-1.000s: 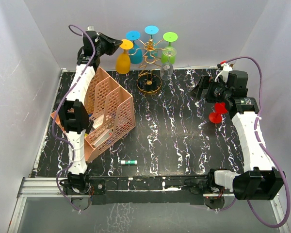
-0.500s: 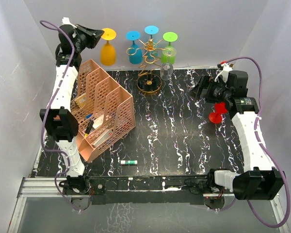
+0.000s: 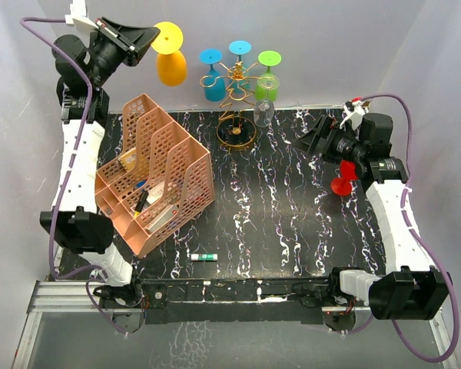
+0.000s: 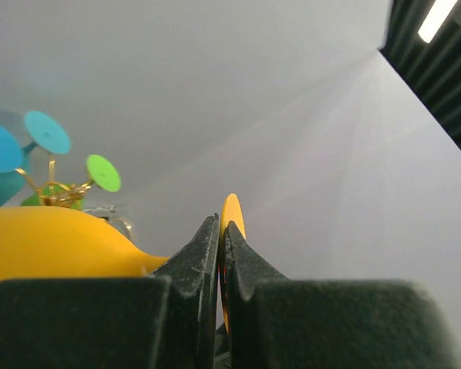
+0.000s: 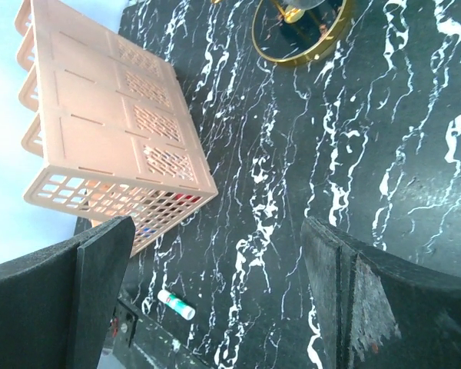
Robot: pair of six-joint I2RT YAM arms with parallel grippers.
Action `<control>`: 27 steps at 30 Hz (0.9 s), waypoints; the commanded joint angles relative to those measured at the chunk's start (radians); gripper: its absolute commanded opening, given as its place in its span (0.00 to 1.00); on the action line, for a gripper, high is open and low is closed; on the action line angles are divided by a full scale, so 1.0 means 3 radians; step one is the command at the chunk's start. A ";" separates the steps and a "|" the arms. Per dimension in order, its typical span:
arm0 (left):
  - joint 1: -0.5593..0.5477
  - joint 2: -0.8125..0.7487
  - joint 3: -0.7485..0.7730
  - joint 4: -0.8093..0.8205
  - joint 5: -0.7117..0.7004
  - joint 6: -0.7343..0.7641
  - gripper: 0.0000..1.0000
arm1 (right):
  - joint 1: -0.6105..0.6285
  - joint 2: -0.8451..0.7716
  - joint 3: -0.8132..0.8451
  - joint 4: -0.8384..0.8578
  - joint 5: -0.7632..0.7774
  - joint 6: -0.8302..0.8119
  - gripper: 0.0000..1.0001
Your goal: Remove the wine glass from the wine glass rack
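Foot of the yellow wine glass [image 3: 171, 65] is clamped in the left gripper [image 4: 219, 231], held clear of the wine glass rack [image 3: 237, 96]; right gripper [image 3: 320, 140] waits, fingers apart.

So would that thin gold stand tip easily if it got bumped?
Probably fairly easily: the gold stand is thin wire, so likely light, and the green glass and others hanging near its top make it top-heavy. Its wide ring base should steady it somewhat.
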 commanded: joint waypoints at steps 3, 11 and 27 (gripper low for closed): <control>-0.0060 -0.0402 -0.0412 0.1374 0.0538 -0.0754 0.00 | 0.0017 -0.0203 -0.0349 0.0738 -0.0326 0.0690 0.99; -0.0893 -0.0319 -0.1148 0.2605 0.0493 -0.1603 0.00 | 0.0017 -0.0421 -0.1124 0.2113 -0.0808 0.1888 0.99; -0.1700 0.0042 -0.1906 0.4277 -0.0108 -0.2702 0.00 | 0.0017 -0.0668 -0.1366 0.4431 -0.0981 0.3010 1.00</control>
